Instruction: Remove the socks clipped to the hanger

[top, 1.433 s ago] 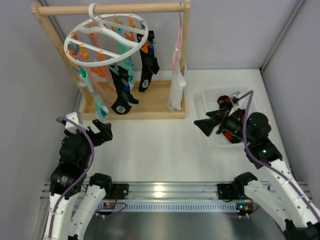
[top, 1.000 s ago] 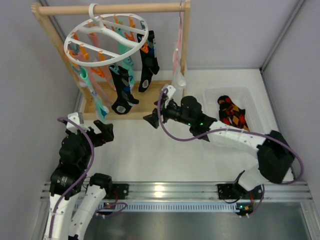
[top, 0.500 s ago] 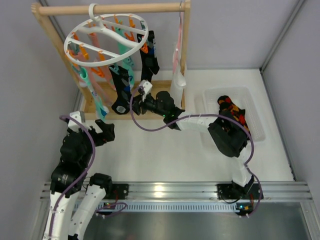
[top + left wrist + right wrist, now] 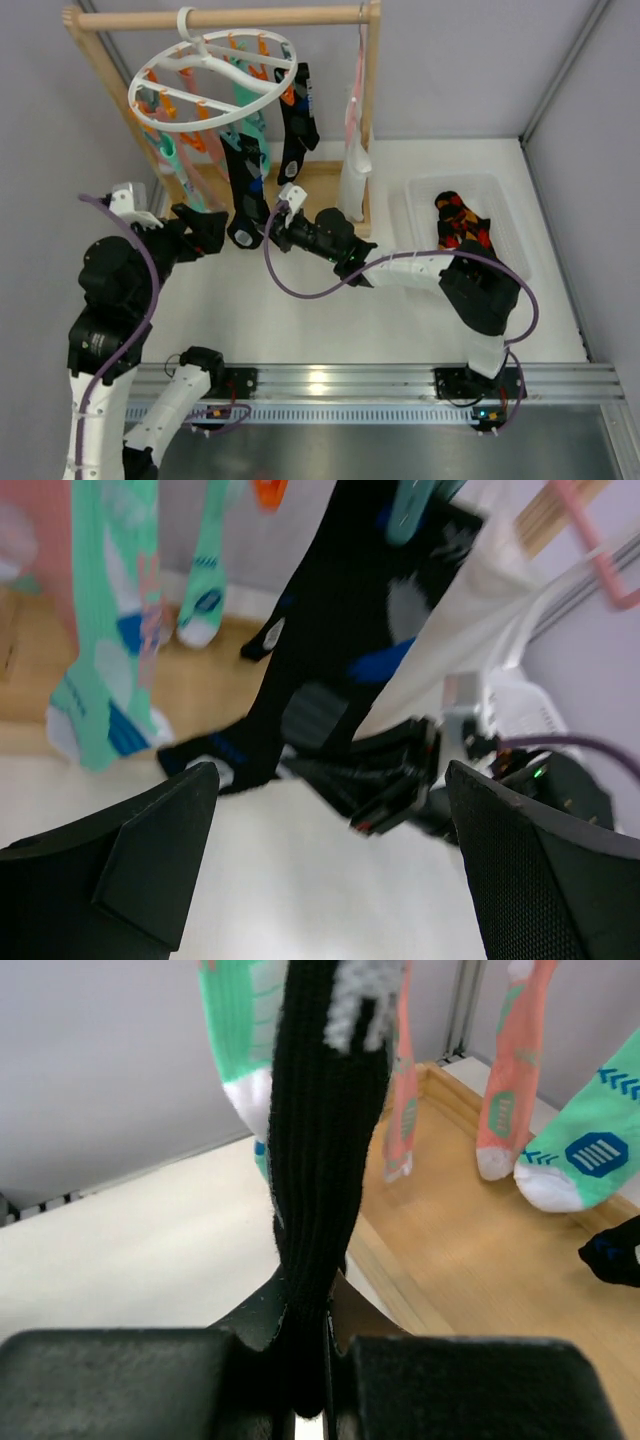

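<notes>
The white ring hanger (image 4: 205, 127) hangs from the wooden rod with socks clipped under it. A black sock with blue marks (image 4: 245, 185) hangs at its front. My right gripper (image 4: 268, 232) is shut on that sock's lower end. In the right wrist view the black sock (image 4: 320, 1160) runs down into my pinched right gripper (image 4: 318, 1360). Mint socks (image 4: 590, 1130) and pink socks (image 4: 510, 1090) hang behind it. My left gripper (image 4: 205, 232) is open just left of the sock's toe. The left wrist view shows the same black sock (image 4: 330, 650) ahead of my left gripper (image 4: 330, 870), whose fingers hold nothing.
The wooden rack's base (image 4: 315, 190) lies under the socks. A long pale cloth (image 4: 353, 170) hangs at its right post. A white tray (image 4: 500, 200) at the right holds a red and black patterned sock (image 4: 460, 222). Grey walls close in left, back and right.
My right arm swung from the tray across to the rack and shut on the black sock's lower end. My left arm rose and moved toward the rack, still open.
</notes>
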`<state>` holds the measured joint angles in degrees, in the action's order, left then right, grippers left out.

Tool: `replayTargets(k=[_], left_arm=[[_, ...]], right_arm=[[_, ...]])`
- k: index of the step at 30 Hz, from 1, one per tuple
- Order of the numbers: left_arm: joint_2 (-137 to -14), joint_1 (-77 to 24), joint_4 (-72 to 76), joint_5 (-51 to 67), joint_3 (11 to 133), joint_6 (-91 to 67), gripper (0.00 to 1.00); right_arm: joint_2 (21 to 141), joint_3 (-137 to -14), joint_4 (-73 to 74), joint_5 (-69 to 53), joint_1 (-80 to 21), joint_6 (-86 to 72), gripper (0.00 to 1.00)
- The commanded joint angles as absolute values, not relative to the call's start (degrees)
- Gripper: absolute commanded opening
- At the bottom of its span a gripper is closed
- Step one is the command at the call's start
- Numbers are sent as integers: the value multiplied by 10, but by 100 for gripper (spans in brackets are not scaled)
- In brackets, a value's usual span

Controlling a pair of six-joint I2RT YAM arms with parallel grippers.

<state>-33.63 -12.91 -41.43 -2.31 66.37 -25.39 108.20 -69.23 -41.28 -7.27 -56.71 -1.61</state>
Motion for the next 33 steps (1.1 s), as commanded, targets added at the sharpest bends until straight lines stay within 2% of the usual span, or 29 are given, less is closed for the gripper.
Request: replayTargets(k=[1, 7, 15, 28, 33], left_arm=[[-401, -130, -387, 47, 762, -252, 99], [-502, -130, -402, 64, 875, -257, 98], [-588, -131, -473, -43, 982, -230, 96], [-622, -137, -526, -149, 1015, -181, 98], [-639, -183, -533, -189, 1027, -161, 98]], right_arm=[[1003, -676, -435, -4, -596, -39, 0], [976, -678, -346, 103, -645, -16, 0], [1026, -751, -259, 222, -711, 67, 0], [1157, -938, -158, 264, -765, 151, 0], [1202, -991, -128, 268, -768, 168, 0]])
